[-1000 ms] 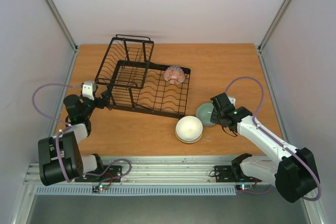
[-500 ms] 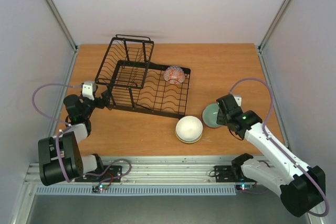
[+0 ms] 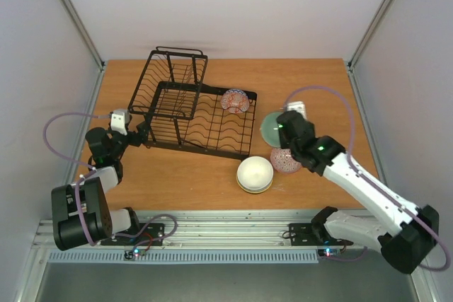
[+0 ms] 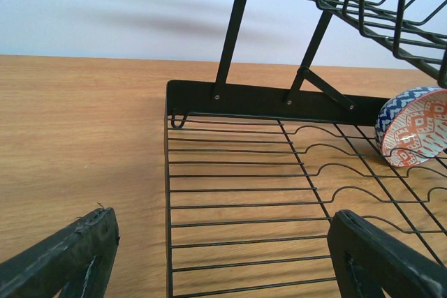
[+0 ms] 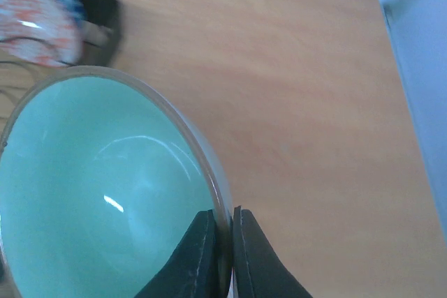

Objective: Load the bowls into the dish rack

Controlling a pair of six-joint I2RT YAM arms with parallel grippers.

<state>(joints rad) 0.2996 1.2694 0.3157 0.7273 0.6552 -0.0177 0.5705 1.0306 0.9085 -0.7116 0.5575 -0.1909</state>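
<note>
Starting close to your arms, the plain cream-white round bowl sits on the wooden table. The red-and-white patterned round bowl sits just beside it, on the right. Neither one is in the rack yet.

A bit farther out, your right gripper pinches the rim of the plain sage green round bowl. One finger is inside the rim and one is outside, squeezed tight. The bowl looks lifted off the table, just past the red-and-white one.

The black wire dish rack lies to the left of this green bowl. Its long side runs left to right across the table. The flat slotted part is at the end next to the bowl, and the tall basket is at the other end. So you need to go left, I think, and only a little way. Your right arm is much nearer to the free slots.

Your left gripper waits at the rack's near left corner with its jaws wide apart, holding nothing.

Farthest away, the blue-patterned round bowl stands on its edge in the rack's far right corner.
</note>
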